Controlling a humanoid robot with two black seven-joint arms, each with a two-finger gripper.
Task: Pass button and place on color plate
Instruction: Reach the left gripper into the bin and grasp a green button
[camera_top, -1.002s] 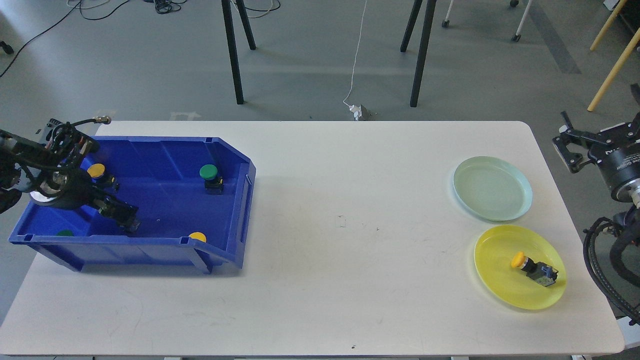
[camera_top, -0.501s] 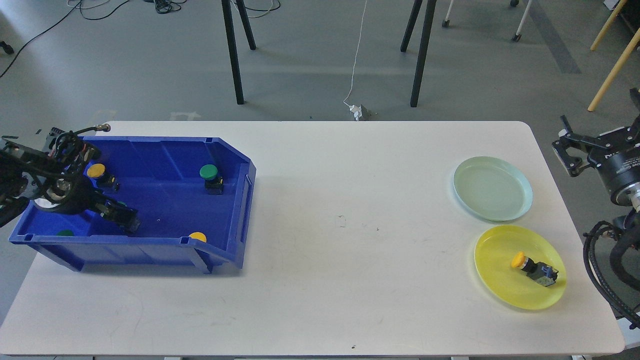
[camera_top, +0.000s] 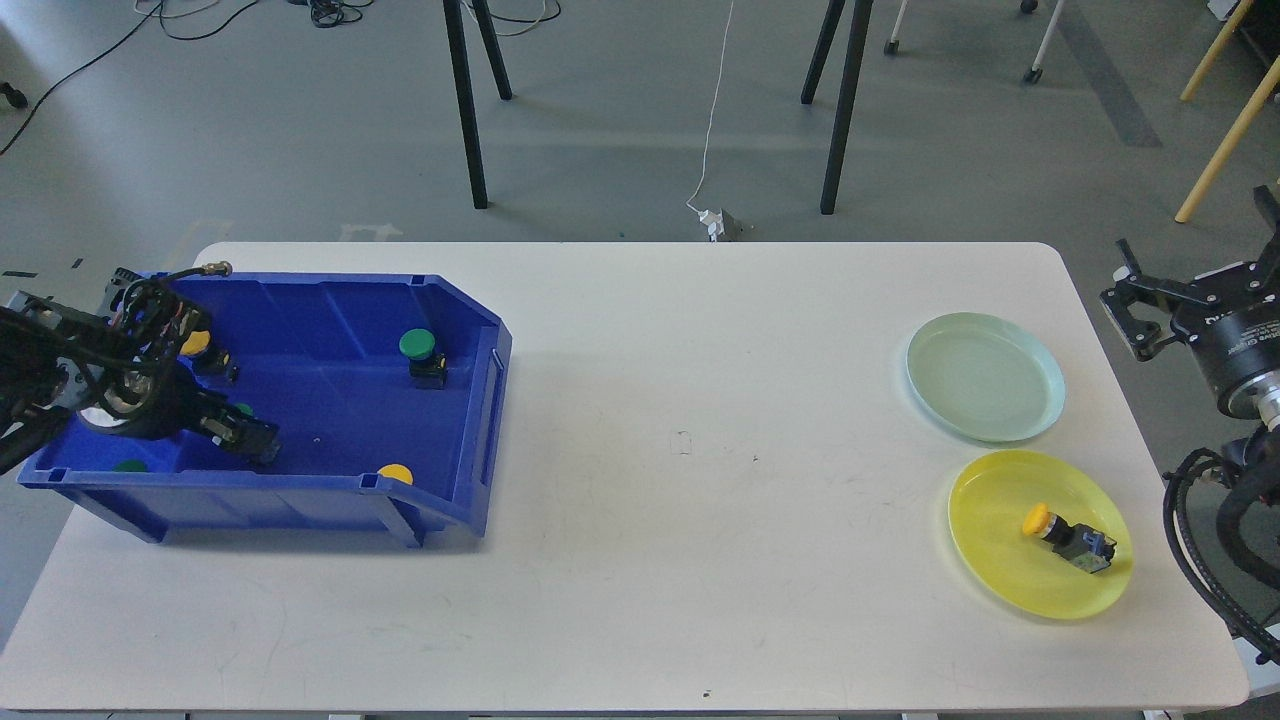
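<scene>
A blue bin (camera_top: 470, 400) on the table's left holds several buttons: a green one (camera_top: 418, 346), a yellow one (camera_top: 194, 343) at the back left, a yellow one (camera_top: 395, 472) at the front wall and a green one (camera_top: 128, 466) at the front left. My left gripper (camera_top: 250, 436) is low inside the bin, with a bit of green (camera_top: 243, 408) showing against its dark fingers; I cannot tell whether they grip it. A yellow plate (camera_top: 1000, 590) at the right holds a yellow button (camera_top: 1037, 519). A pale green plate (camera_top: 985, 376) is empty. My right gripper (camera_top: 1135, 305) is open and empty beyond the table's right edge.
The white table (camera_top: 680, 500) spreads bare between the bin and the plates. Black stand legs (camera_top: 465, 120) and a white cable with a plug (camera_top: 712, 220) are on the floor behind the table. The right arm's cables (camera_top: 1200, 540) hang next to the yellow plate.
My left arm has sunk a little lower in the bin, and a green bit now shows at its fingers. The right gripper has drifted slightly. Buttons and plates have not moved.
</scene>
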